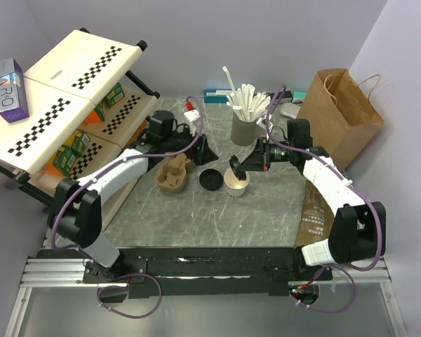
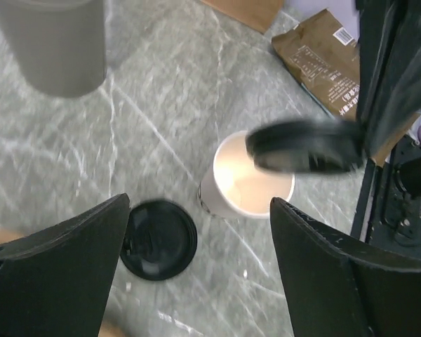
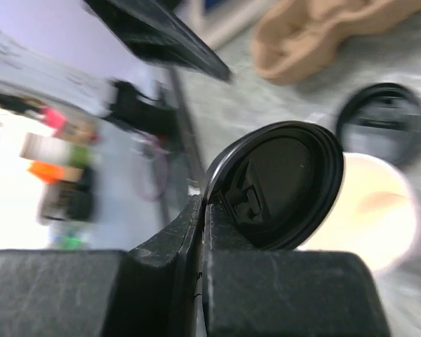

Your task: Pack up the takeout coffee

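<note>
So the white paper cup [image 1: 236,184] is standing upright and open on the grey marble table [image 1: 196,217], pretty much dead centre, with its tan inside showing. The right gripper [image 3: 205,210] has its jaws pinched tight on the rim of a black lid [image 3: 281,186] and holds it tilted right over the mouth of the cup. I can't tell if the lid is touching the rim, the wrist views are too blurry.

There's a second black lid [image 1: 210,179] lying flat on the table just left of the cup, between it and the brown cup carrier [image 1: 174,174]. The left gripper [image 2: 200,203] hangs above that spot, jaws spread wide with nothing in them.

A grey cup [image 1: 247,128] of white sticks sits behind the paper cup, and a paper bag [image 1: 340,116] stands at the far right.
</note>
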You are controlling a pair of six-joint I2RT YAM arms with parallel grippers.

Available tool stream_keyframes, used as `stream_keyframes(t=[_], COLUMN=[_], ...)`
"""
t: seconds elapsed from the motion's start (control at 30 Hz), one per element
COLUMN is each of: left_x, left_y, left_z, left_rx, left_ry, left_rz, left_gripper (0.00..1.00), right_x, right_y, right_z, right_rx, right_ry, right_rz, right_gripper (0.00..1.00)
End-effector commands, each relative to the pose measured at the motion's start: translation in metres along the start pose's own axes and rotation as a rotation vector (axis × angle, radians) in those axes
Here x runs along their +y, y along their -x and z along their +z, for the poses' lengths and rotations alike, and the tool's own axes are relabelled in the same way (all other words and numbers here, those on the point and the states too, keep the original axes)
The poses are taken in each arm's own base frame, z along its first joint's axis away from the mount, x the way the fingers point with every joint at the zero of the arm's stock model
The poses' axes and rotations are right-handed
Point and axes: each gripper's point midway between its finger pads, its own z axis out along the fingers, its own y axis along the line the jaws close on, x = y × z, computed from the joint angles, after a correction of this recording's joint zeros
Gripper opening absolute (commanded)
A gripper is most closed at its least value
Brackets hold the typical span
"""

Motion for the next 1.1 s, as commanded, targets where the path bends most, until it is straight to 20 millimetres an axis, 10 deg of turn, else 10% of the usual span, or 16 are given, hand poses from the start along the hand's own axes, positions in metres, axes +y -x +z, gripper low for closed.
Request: stream_keyframes(t=[0.0, 0.47, 1.07], left_x=[-0.005, -0.028, -0.03], left_y=[0.012, 0.001, -0.017], left_z=[0.021, 0.052, 0.07], left_rx=[0.016, 0.028, 0.052], left_ry=[-0.001, -0.108, -0.144], left_rz=[0.072, 0.15, 0.189], left_gripper=[0.87, 0.93, 0.92], right_x=[0.035, -0.037, -0.063], right_y=[0.024, 0.007, -0.004], right_z=[-0.007, -0.016, -0.01], right_rx=[-0.063, -0.098, -0.079], right_ry=[0.219, 0.173, 0.103], right_rz=[0.098, 0.489, 0.573], right_gripper=[0.01, 0.0, 0.04])
